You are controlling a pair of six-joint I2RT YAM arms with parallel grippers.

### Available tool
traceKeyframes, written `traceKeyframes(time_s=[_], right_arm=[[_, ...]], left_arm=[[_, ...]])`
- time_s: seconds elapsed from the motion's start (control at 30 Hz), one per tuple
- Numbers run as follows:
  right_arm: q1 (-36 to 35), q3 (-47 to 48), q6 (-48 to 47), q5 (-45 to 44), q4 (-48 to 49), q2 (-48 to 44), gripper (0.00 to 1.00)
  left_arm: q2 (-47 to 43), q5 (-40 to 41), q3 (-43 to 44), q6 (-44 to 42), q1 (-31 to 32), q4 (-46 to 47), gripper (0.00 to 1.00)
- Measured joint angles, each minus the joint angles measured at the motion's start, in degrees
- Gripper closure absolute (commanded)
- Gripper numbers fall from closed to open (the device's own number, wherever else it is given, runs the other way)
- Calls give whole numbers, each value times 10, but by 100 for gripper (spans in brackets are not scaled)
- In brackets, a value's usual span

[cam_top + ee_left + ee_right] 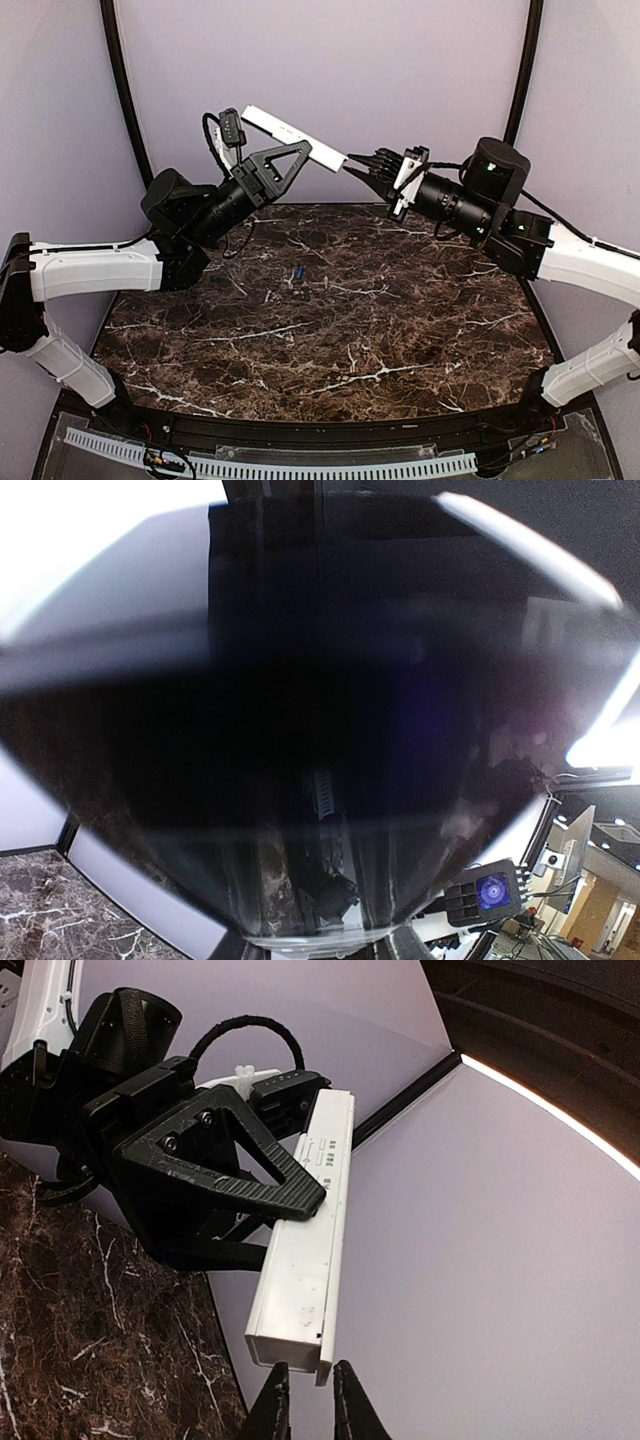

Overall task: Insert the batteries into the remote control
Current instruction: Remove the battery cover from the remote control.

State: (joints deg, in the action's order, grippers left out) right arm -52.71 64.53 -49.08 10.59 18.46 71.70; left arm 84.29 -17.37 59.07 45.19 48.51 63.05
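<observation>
Aloft, left tool (297, 153) grips remote control (300, 1280) — right tool (310, 1401) maybe touching.

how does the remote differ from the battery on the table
The remote control is a long white bar; the battery is a tiny blue cylinder. The remote control is held aloft in the jaws of the left gripper; the battery lies loose on the table.

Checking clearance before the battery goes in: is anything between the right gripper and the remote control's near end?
Nothing. In the right wrist view, the remote control's near end already reaches the right gripper's fingertips.
</observation>
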Motion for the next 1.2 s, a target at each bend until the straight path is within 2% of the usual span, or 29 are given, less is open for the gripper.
traceKeyframes(time_s=[0.2,0.73,1.2], right_arm=[[0,4,0,-2,4,1,87],[0,9,-3,3,7,7,100],[0,9,14,-6,21,7,100]], left_arm=[[0,-4,0,0,0,0,100],[0,-7,0,0,0,0,100],[0,-7,0,0,0,0,100]])
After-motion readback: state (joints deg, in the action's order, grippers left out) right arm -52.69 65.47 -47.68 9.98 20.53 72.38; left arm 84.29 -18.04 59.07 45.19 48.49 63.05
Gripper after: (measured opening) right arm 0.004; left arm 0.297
